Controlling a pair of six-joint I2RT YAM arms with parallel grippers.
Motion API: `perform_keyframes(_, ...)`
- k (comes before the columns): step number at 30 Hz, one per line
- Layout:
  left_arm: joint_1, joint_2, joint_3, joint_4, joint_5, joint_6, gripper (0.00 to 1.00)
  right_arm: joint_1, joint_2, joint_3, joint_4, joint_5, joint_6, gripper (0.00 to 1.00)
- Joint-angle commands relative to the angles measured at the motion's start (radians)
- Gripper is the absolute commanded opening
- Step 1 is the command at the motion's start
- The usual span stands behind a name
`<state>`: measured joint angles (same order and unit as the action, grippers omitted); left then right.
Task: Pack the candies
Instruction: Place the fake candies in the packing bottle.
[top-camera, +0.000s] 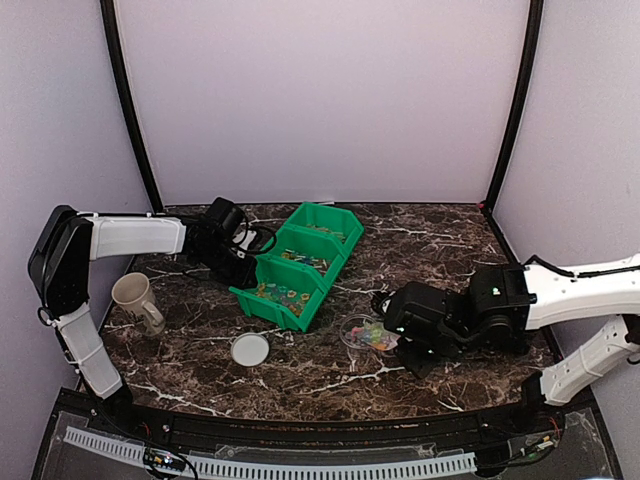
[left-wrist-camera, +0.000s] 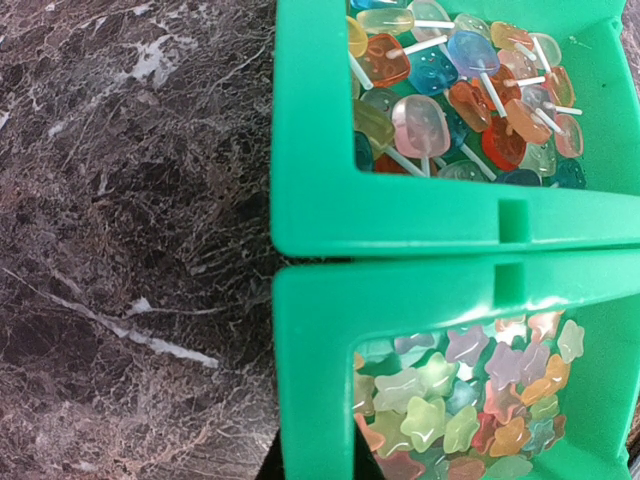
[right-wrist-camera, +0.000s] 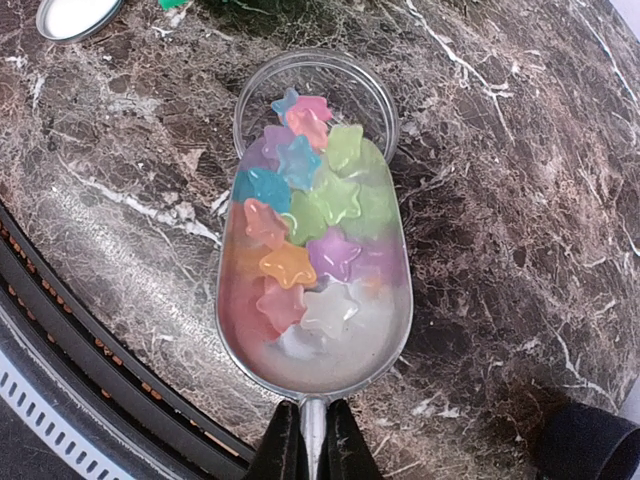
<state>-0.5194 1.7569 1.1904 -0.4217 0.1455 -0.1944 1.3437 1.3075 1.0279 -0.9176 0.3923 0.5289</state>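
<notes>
Star-shaped candies (right-wrist-camera: 300, 230) in mixed colours fill a metal scoop (right-wrist-camera: 340, 350). My right gripper (right-wrist-camera: 313, 440) is shut on the scoop's handle. The scoop's tip rests over a small clear round container (right-wrist-camera: 352, 92), with a few candies at its mouth. In the top view the right gripper (top-camera: 395, 325) is beside the container (top-camera: 362, 333). More star candies (left-wrist-camera: 470, 400) lie in the near compartment of the green bin (left-wrist-camera: 320, 200), and lollipops (left-wrist-camera: 460, 90) in the one beyond it. My left gripper (left-wrist-camera: 312, 462) is shut on the bin's left wall, and also shows in the top view (top-camera: 240, 262).
A beige mug (top-camera: 135, 298) stands at the left. A white lid (top-camera: 250, 349) lies in front of the green bin (top-camera: 300, 250), and also shows in the right wrist view (right-wrist-camera: 72, 12). The black front rail runs close below the scoop.
</notes>
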Motion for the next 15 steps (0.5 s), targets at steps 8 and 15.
perform_keyframes(8, 0.004, -0.099, 0.063, 0.129, 0.05, 0.004, 0.0, 0.012, 0.048, 0.08, -0.091, -0.013, 0.006, 0.0)
perform_keyframes(15, 0.005, -0.097, 0.064, 0.13, 0.051, 0.003, 0.0, 0.012, 0.074, 0.117, -0.125, -0.014, -0.01, 0.0)
